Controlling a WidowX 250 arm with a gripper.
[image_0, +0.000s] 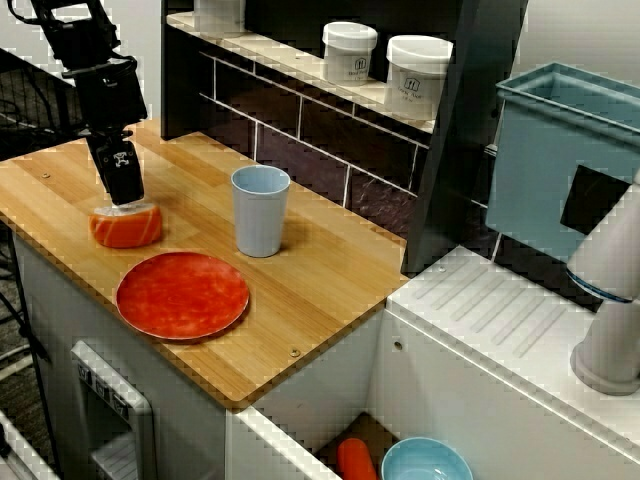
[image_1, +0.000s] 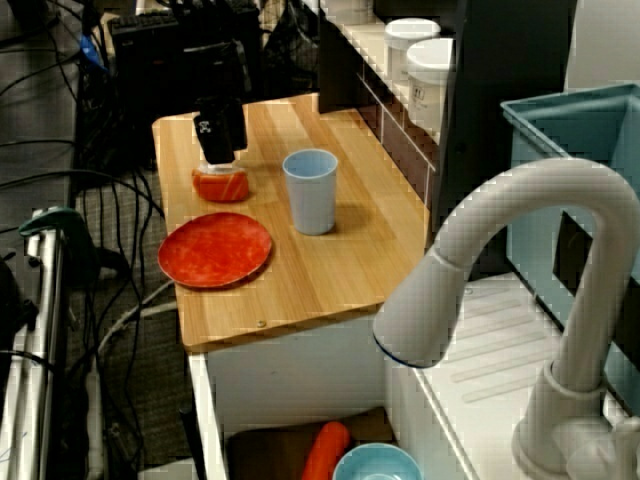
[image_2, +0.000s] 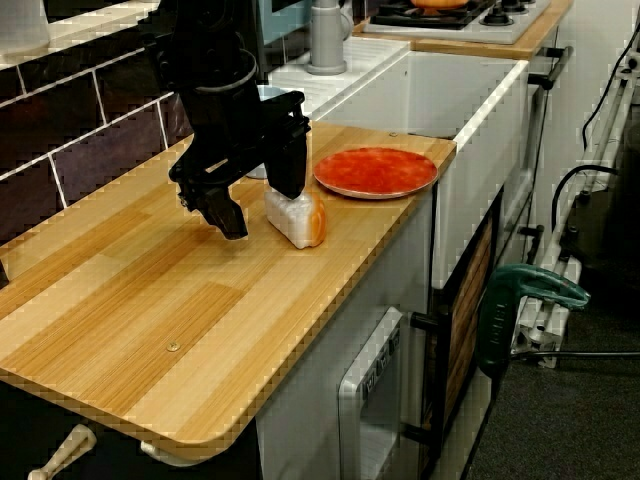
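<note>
My black gripper (image_2: 258, 195) stands low over the wooden counter (image_2: 150, 300) with its jaws spread. In the view from the counter's end, one fingertip (image_2: 228, 218) is down by the wood. The other finger (image_2: 290, 165) stands just behind a piece of salmon sushi (image_2: 297, 218), orange on white rice. In the front view the gripper (image_0: 123, 195) sits right on top of the sushi (image_0: 126, 225). I cannot tell whether a finger touches it. A red plate (image_0: 182, 295) lies just past the sushi, and a light blue cup (image_0: 260, 210) stands upright beside both.
White jars (image_0: 417, 77) stand on the shelf over the dark tiled wall. A teal bin (image_0: 560, 160) and a white faucet (image_1: 500, 250) are by the sink, which holds a blue bowl (image_0: 425, 462) and an orange item (image_0: 355, 460). The counter edge (image_2: 330, 330) is close.
</note>
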